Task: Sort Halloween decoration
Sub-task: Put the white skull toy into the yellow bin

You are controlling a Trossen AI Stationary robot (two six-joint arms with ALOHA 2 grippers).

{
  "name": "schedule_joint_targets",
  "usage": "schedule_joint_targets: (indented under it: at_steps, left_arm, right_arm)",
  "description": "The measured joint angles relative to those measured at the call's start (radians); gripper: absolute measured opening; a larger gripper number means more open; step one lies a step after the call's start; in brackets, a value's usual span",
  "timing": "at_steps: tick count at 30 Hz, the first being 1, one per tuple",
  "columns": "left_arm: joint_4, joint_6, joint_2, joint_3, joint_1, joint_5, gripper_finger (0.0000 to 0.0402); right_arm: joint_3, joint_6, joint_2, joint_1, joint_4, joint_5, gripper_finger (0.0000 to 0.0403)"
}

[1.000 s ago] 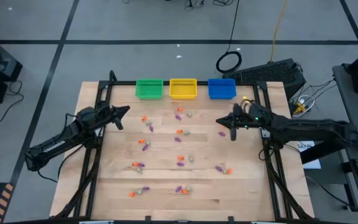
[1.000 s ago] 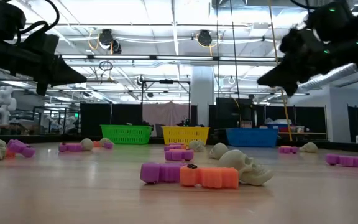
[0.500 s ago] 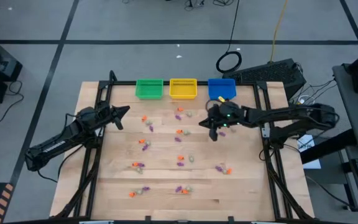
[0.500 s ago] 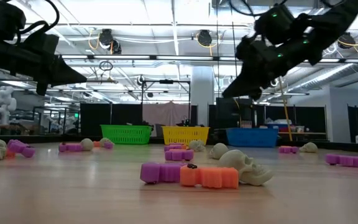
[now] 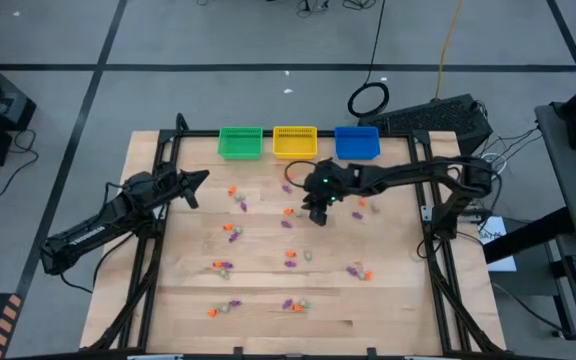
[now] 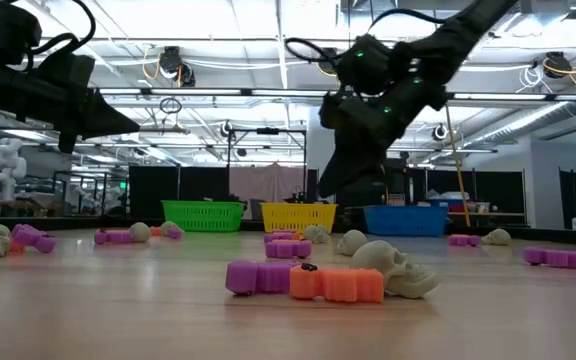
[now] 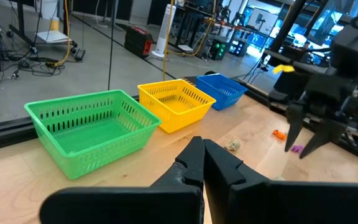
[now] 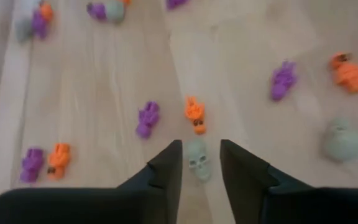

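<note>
The Halloween decoration, tiny orange, purple and pale grey trinkets (image 5: 290,211), lies scattered on the wooden table (image 5: 188,290). My right gripper (image 5: 316,216) hovers open over the table's middle, fingers pointing down. In its wrist view a grey skull (image 8: 199,160) lies on the wood just beyond the gap between its fingers, with an orange piece (image 8: 195,116) and a purple piece (image 8: 146,118) farther on. My left gripper (image 5: 201,178) waits shut above the table's left part, holding nothing.
A green basket (image 5: 240,142), a yellow basket (image 5: 294,142) and a blue basket (image 5: 357,142) stand in a row at the table's far edge. More trinkets (image 6: 308,280) lie near the front edge. Black frame rails (image 5: 153,250) run along both sides.
My right gripper has swept from the table's right side toward the left, to over the middle, its arm reaching out across the table. The trinkets and my left gripper have stayed where they were.
</note>
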Motion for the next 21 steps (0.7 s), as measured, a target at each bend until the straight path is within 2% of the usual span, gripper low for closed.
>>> schedule_joint_targets:
  at_steps: [6,21]
  left_arm:
    - [0.000,0.000,0.000,0.000,0.000,0.000,0.0004]
    - [0.000,0.000,0.000,0.000,0.000,0.000,0.0004]
  right_arm:
    - [0.115,-0.126,0.069,0.001,-0.158,-0.011,0.0135]
    - [0.147,-0.163,0.185,0.018,-0.133,-0.008,0.0169]
